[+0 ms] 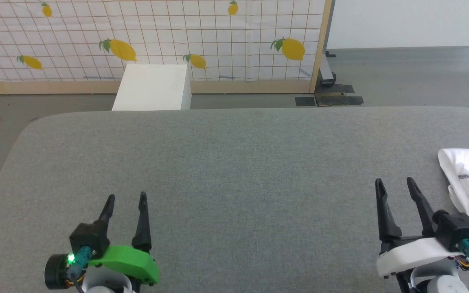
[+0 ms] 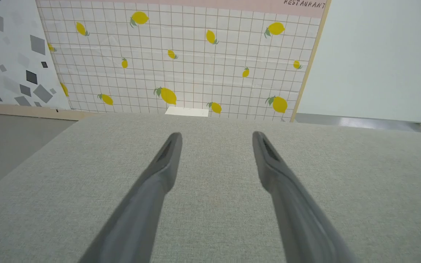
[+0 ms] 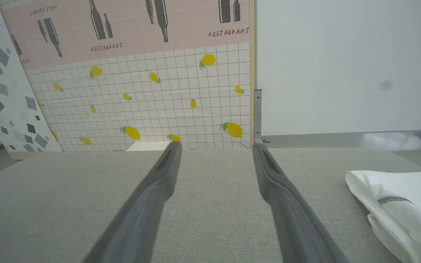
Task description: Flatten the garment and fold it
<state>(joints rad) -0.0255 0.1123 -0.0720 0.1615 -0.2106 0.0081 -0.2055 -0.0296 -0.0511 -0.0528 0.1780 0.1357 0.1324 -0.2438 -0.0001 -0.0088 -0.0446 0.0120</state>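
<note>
My left gripper [image 1: 126, 196] is at about 7 o'clock in the head view, well above the grey padded surface [image 1: 234, 162]. Its two dark fingers are apart and point toward 12 o'clock, with nothing between them. In my left wrist view I see the grey cloth of the surface under the fingers and in the gap.

My right gripper [image 1: 394, 180] is at about 5 o'clock in the head view. Its fingers are also spread, also pointing toward 12 o'clock, and they hold nothing.

The garment [image 1: 468, 179] lies on the surface at about 3 to 4 o'clock in the head view, at the right edge of the picture, which cuts part of it off. It is white, bunched and rumpled, not flat. A short line of dark zigzag stitching [image 3: 393, 199] shows on its top. From my right gripper it is at about 3 o'clock, near the fingers but not touching them.

Beyond the far edge of the surface, at about 11 o'clock, a white box [image 1: 153, 87] stands on the floor before the lemon panel [image 1: 218, 40].
</note>
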